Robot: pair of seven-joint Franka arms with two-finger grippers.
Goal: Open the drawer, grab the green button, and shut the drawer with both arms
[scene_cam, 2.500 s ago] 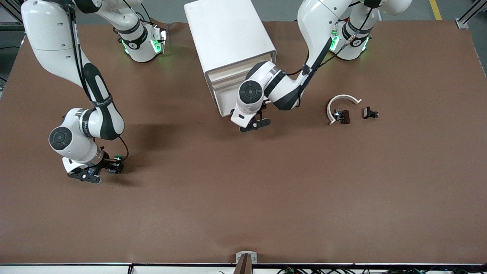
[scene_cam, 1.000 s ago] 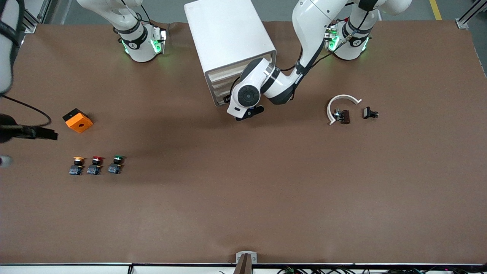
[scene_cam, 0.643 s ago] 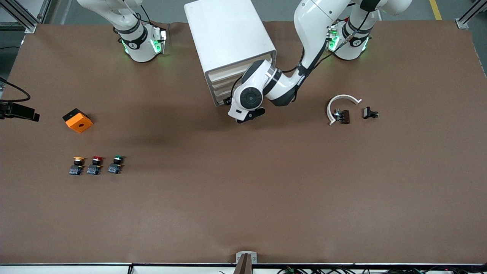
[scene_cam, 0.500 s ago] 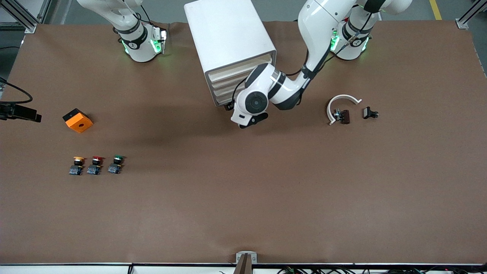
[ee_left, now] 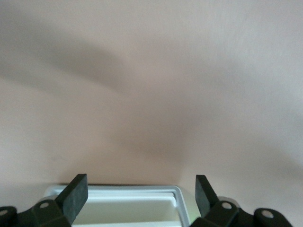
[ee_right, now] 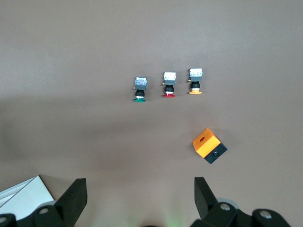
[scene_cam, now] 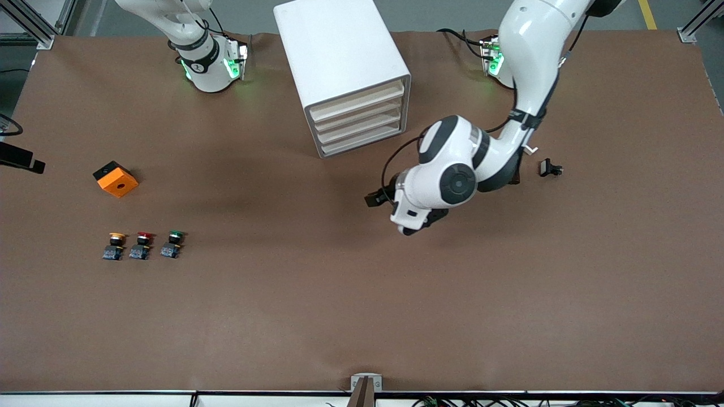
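Observation:
The white cabinet (scene_cam: pixel 339 51) stands between the arm bases, and all four cream drawer fronts (scene_cam: pixel 362 121) sit flush. The green-capped button (scene_cam: pixel 172 243) stands on the table toward the right arm's end, last in a row beside a red one (scene_cam: pixel 141 245) and a yellow one (scene_cam: pixel 116 246). In the right wrist view the green button (ee_right: pixel 139 89) lies well below my open, empty right gripper (ee_right: pixel 139 180). My left gripper (scene_cam: pixel 428 218) hangs over bare table, nearer the front camera than the cabinet. It is open (ee_left: pixel 140 178), with a white rimmed shape (ee_left: pixel 128 208) I cannot identify between its fingers.
An orange block (scene_cam: pixel 116 178) lies a little farther from the front camera than the buttons. A small black part (scene_cam: pixel 550 168) sits toward the left arm's end, beside the left forearm. A black piece of the right arm's hand (scene_cam: pixel 21 158) shows at the table's edge.
The left arm has swung away from the cabinet front toward the front camera and now covers the white curved piece. The right arm has lifted off the green button and withdrawn almost out of view.

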